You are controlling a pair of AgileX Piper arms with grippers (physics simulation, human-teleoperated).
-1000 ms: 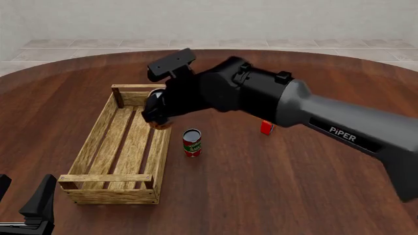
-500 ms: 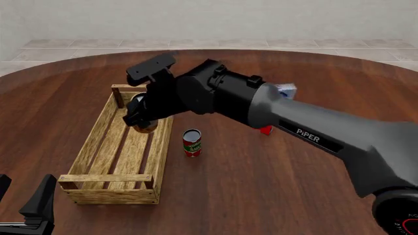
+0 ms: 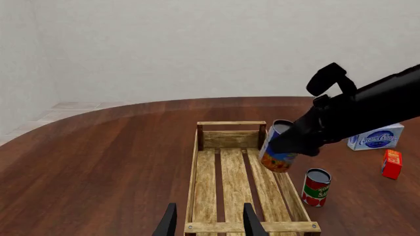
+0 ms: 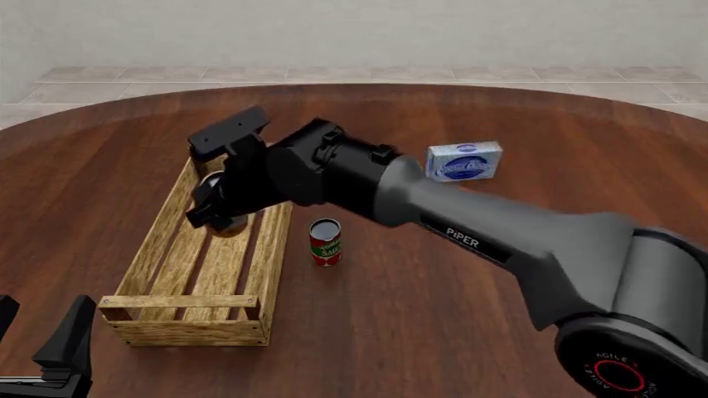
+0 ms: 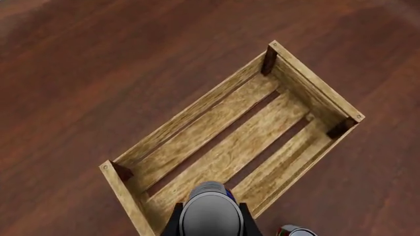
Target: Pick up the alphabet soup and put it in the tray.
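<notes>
The left gripper (image 4: 45, 352) sits near the tray's (image 4: 166, 240) near end, its dark fingers (image 3: 169, 222) apart and holding nothing. The tray is a long slatted crate of pale rough-grained wood with low sides and dark corner posts, lying on the glossy brown tabletop (image 4: 443, 332). Over the tray's far half, above its slats, the right gripper (image 4: 215, 211) has its black fingers clamped on the alphabet soup (image 3: 276, 153), a tilted blue-labelled cylinder with a silver top. Just right of the tray stands a red-and-green can (image 4: 324, 241); farther right lies a blue-and-white box (image 4: 465, 161)
</notes>
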